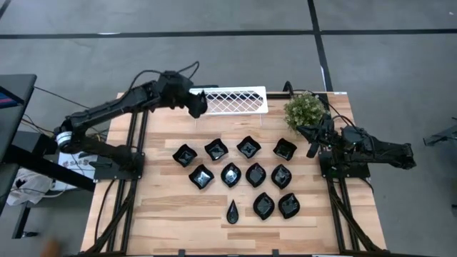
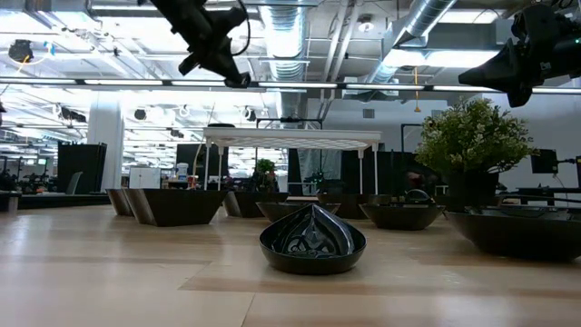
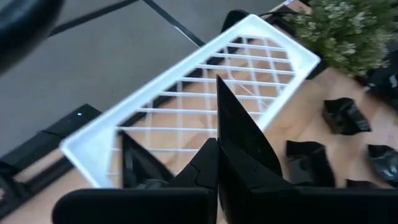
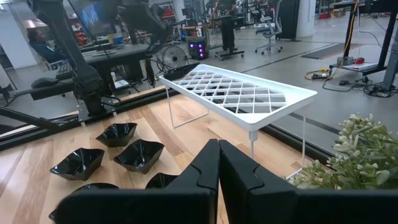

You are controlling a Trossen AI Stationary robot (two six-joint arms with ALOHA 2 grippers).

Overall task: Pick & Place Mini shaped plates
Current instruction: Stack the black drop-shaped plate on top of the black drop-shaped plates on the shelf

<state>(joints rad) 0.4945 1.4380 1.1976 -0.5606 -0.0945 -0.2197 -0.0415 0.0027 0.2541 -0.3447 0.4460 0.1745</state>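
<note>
Eleven mini shaped plates (image 1: 239,178) lay in three loose rows across the middle of the wooden table (image 1: 164,214) in the high view, with a narrow teardrop one (image 1: 233,211) at the lower left of the group. The left gripper (image 1: 199,106) hung clenched on another mini shaped plate over the left end of the white lattice rack (image 1: 235,100) at the upper centre. The right gripper (image 1: 312,146) waited, clenched and empty, at the right of the frame just below the green plant (image 1: 303,108).
</note>
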